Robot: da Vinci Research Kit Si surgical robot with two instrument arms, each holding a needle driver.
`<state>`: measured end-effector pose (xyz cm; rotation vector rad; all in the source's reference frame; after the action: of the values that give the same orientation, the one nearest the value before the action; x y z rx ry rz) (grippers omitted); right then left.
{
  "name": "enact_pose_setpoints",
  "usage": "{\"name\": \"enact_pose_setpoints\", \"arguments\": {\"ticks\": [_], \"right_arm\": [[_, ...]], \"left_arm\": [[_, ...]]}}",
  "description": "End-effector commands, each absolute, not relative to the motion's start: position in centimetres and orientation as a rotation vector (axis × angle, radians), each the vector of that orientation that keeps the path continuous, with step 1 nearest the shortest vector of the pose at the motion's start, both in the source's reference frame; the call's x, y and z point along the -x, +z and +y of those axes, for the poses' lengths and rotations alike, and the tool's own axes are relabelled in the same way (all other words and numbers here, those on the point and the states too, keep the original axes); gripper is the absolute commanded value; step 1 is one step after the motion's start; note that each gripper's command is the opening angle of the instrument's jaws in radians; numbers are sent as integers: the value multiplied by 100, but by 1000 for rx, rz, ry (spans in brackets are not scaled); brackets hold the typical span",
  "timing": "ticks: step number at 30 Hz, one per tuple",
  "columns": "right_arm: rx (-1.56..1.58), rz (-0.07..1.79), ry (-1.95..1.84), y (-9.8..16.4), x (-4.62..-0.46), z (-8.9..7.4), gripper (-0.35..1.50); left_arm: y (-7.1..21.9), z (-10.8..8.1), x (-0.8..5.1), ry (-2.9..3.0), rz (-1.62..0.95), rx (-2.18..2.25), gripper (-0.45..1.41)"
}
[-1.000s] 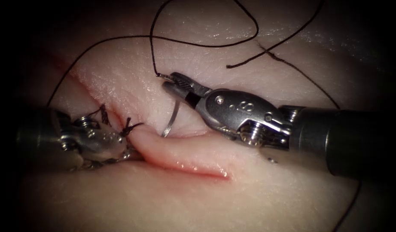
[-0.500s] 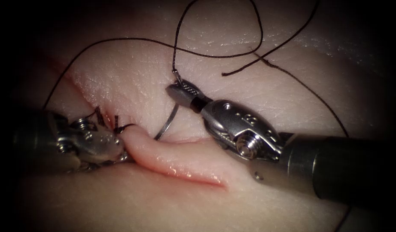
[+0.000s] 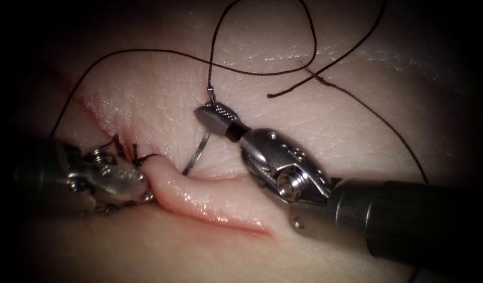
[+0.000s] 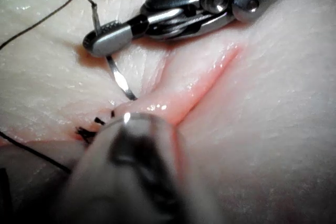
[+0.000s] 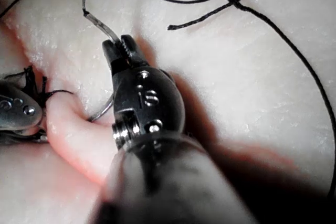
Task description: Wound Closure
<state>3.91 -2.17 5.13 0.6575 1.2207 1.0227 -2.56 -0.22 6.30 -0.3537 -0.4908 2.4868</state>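
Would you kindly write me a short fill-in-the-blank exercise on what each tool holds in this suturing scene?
1. The right pincer grips the needle near the end joined to the ____.
2. The needle's point is buried in the ____ beside the cut.
3. The left pincer is shut on a raised fold of ____ at the cut's edge.

Missing words: thread; tissue; tissue

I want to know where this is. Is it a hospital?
Probably not: it looks like a practice bench. Two robot tools work on a slab of tissue: the right tool holds a curved needle with thread, the left tool grips the cut's edge.
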Motion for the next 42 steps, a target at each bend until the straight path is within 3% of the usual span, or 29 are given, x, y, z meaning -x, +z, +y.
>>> {"name": "enact_pose_setpoints", "arguments": {"ticks": [1, 19, 34, 42], "right_arm": [[-677, 1221, 1028, 514, -400, -221, -35], [-999, 1175, 1131, 479, -429, -252, -35], [-1254, 1067, 1504, 489, -412, -236, -35], [-1475, 1051, 1498, 448, -436, -257, -35]], "left_arm": [[636, -25, 261, 2487, -492, 354, -38], [636, -25, 261, 2488, -492, 354, -38], [637, -26, 261, 2488, -490, 354, -40], [638, -26, 261, 2488, -490, 354, -42]]}}
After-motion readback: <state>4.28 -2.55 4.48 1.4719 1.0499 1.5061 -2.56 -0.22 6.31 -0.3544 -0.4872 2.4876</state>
